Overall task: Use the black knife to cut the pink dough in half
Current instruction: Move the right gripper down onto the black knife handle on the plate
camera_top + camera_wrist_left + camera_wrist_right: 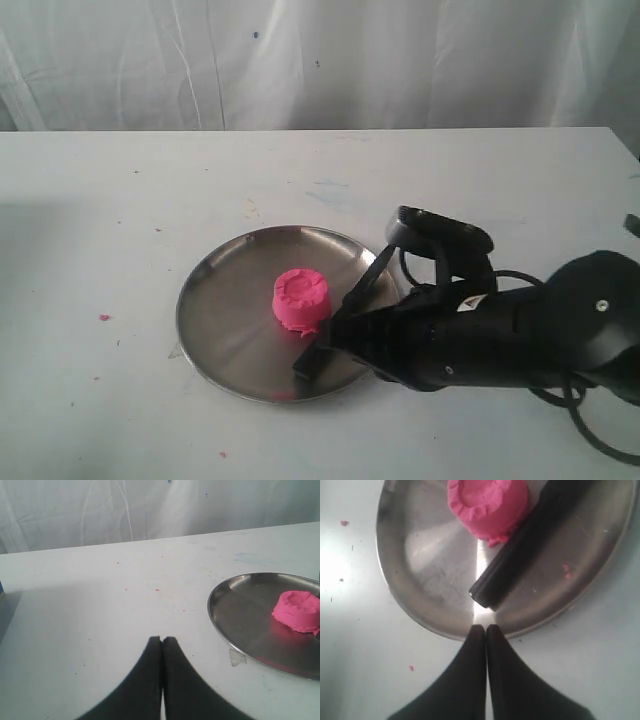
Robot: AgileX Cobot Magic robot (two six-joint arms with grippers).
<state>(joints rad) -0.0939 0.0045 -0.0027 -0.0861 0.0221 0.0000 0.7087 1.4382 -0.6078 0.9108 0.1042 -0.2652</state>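
The pink dough [300, 298] [487, 505] [297, 611] is one squat round lump with a dented top, near the middle of a round steel plate [225, 310] [420, 555] [240, 625]. The black knife [372, 275] [520, 555] lies flat on the plate against the dough's side, and no gripper holds it. My right gripper [486, 627] [338, 325] is shut and empty; it hovers over the plate's rim just short of the knife's handle end. My left gripper [161, 638] is shut and empty over bare table, well away from the plate. It does not show in the exterior view.
Tiny pink crumbs [104, 317] [343, 523] dot the white table. A scrap of clear tape [237, 656] lies by the plate's rim. The right arm's cable [590, 430] loops at the lower right. A white curtain hangs behind the table's far edge.
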